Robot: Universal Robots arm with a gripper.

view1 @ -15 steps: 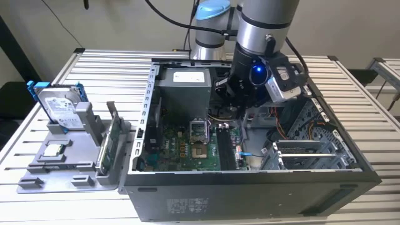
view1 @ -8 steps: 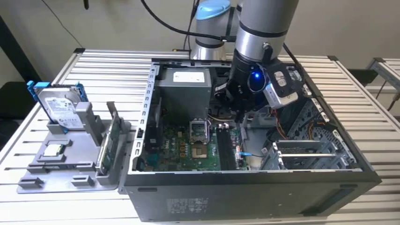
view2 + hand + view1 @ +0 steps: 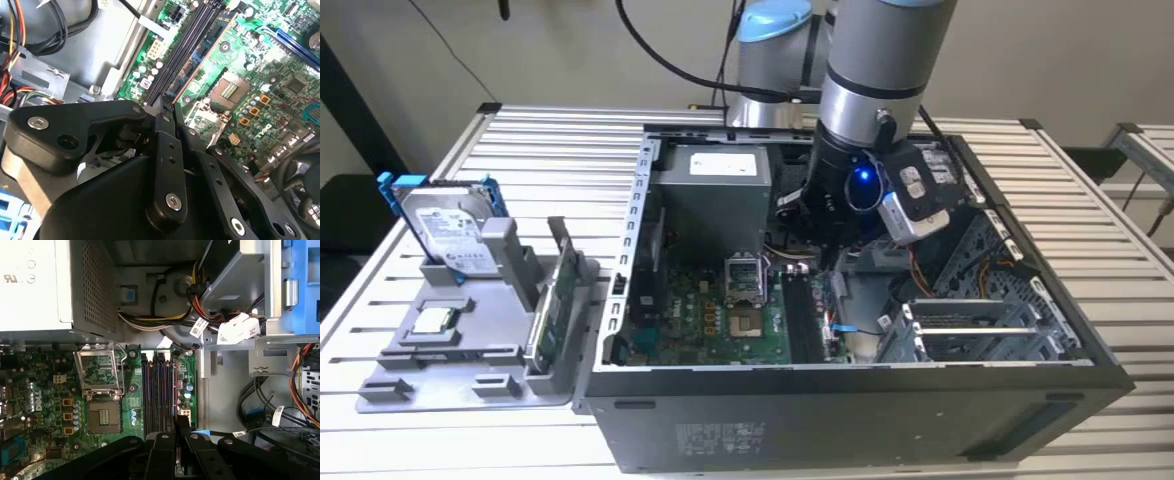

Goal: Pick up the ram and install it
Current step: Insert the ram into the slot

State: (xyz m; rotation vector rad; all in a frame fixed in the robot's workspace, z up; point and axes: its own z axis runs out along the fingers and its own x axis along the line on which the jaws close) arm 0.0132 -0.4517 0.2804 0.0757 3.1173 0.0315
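Observation:
The ram (image 3: 173, 390) shows as a thin dark stick on edge, lying along the outermost of the black memory slots (image 3: 156, 390) on the green motherboard (image 3: 45, 390). In the second wrist view the ram (image 3: 205, 60) runs as a narrow reddish edge away from the fingertips. My gripper (image 3: 176, 422) is shut on the ram's near end, its black fingers (image 3: 165, 145) pressed together. In the exterior view my gripper (image 3: 827, 262) reaches down into the open computer case (image 3: 854, 410), above the slots. Whether the stick is fully seated cannot be told.
A grey power supply (image 3: 714, 190) fills the case's back corner beside the open processor socket (image 3: 100, 375). Cable bundles (image 3: 165, 320) and a metal drive cage (image 3: 987, 320) crowd the other side. Outside the case, a grey holder (image 3: 454, 350) carries a hard drive (image 3: 447, 225) and a green card (image 3: 550, 310).

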